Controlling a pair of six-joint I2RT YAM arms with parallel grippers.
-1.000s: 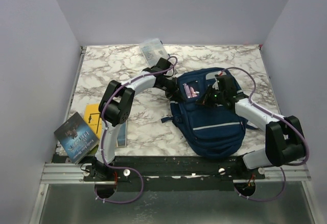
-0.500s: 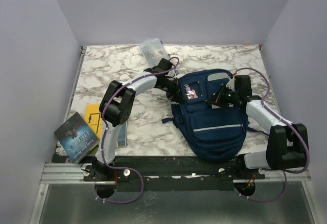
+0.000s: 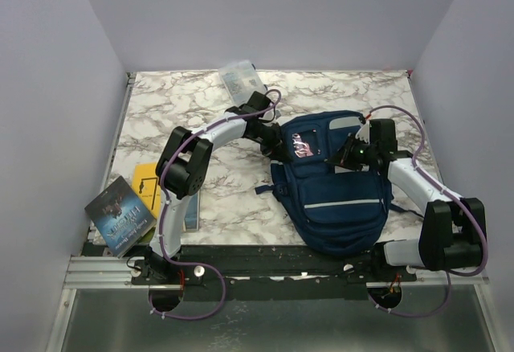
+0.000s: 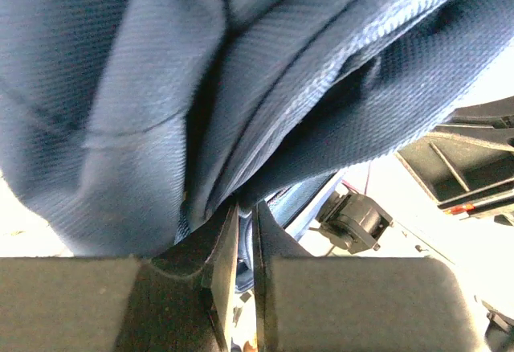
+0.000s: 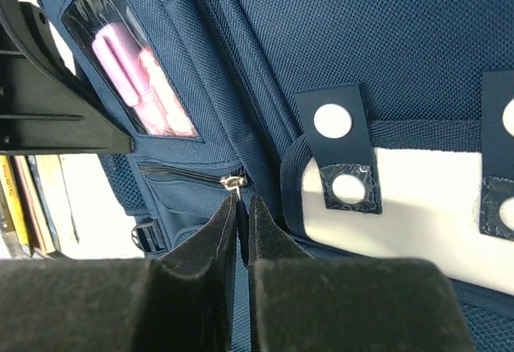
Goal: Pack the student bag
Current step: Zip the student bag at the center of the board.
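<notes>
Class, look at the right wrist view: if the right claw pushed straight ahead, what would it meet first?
The metal zipper pull at its tips, apparently touching; just behind it, the navy side of the student bag.

Student bag (image 3: 341, 207) and right claw (image 3: 339, 159) farther right.

Left arm (image 3: 210, 135): white rounded link shells set between bulky black joint housings (image 3: 183, 165); thin purple cable (image 3: 163, 201) run along the outside, with a slack loop below the left base (image 3: 152, 268); base small, dark, rounded.

Right arm (image 3: 411, 179): same build; white shells, black elbow block (image 3: 451, 227), its own purple lead (image 3: 400, 116) standing off in an arc; right base (image 3: 389, 281) dark.

Left gripper (image 4: 245, 223): two black fingers, broad flat blocks near the lens, tapering to thin wedge tips; matte.

Right gripper (image 5: 239, 215): identical shape; finger faces show a fine felt-like grain.
</notes>
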